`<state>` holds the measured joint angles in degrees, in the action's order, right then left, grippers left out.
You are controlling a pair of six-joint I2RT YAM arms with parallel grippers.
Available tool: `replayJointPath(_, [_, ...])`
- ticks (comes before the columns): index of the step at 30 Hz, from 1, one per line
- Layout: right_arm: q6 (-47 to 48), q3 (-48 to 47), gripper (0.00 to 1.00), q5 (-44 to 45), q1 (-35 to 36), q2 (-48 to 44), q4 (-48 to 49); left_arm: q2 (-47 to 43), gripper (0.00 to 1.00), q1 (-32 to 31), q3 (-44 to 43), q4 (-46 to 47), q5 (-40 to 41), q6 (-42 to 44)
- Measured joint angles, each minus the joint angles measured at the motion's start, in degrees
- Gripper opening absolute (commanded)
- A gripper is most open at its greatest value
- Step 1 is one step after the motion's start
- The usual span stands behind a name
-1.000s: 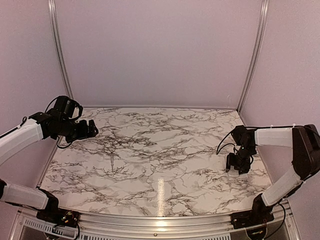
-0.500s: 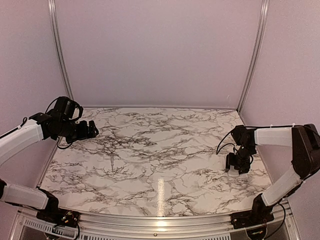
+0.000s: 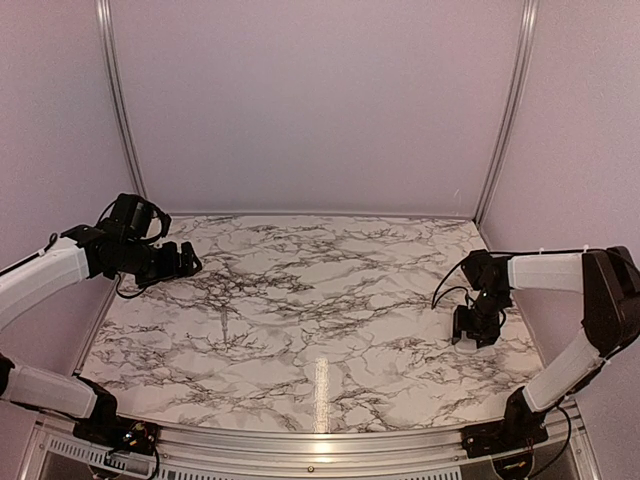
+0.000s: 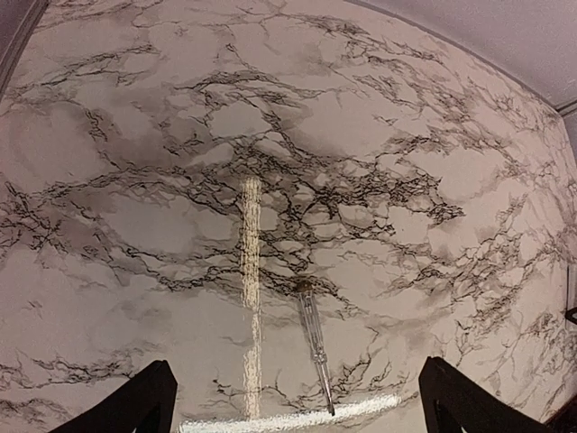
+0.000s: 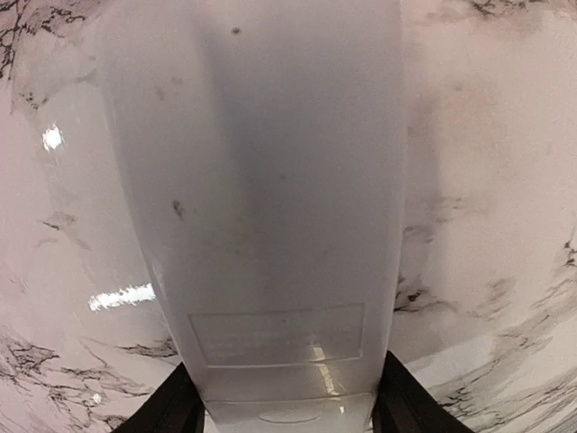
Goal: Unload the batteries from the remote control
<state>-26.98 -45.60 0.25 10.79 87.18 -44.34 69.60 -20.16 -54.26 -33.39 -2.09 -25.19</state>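
The slim white plastic remote control (image 5: 261, 198) has just been clasped by the lowered right gripper (image 5: 288, 399). The left gripper (image 4: 297, 390) hangs released, and the batteries remain enclosed.

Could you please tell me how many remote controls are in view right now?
1: the white remote control sits between the fingers of the right hand, at the right side of the table. No other shows, though the arms may hide something.

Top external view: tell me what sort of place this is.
Probably a robot test cell in a lab: a marble-patterned table closed in by plain pale walls on aluminium frame posts, with a left arm and a right arm bolted at its near edge.
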Motion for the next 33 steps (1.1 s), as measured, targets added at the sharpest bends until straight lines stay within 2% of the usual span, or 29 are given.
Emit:
replayJointPath(7, [1.9, -1.0, 0.47, 0.2, 1.9, 0.8, -0.3, 0.6, 0.99, 0.0, -0.2, 1.0, -4.4, 0.2])
replayJointPath(20, [8.5, -10.2, 0.47, -1.9, 15.3, 3.0, 2.8, 6.3, 0.99, -0.1, -0.3, 5.1, -18.2, 0.0])
replayJointPath(26, [12.6, -14.3, 0.47, -3.0, 22.0, 4.2, 4.5, 8.0, 0.97, -1.4, -0.3, 6.2, -22.2, -0.5])
replayJointPath(33, [15.4, -18.2, 0.47, -5.2, 25.1, 4.2, 6.6, 9.5, 0.92, -3.8, -0.3, 9.5, -26.7, -3.0])
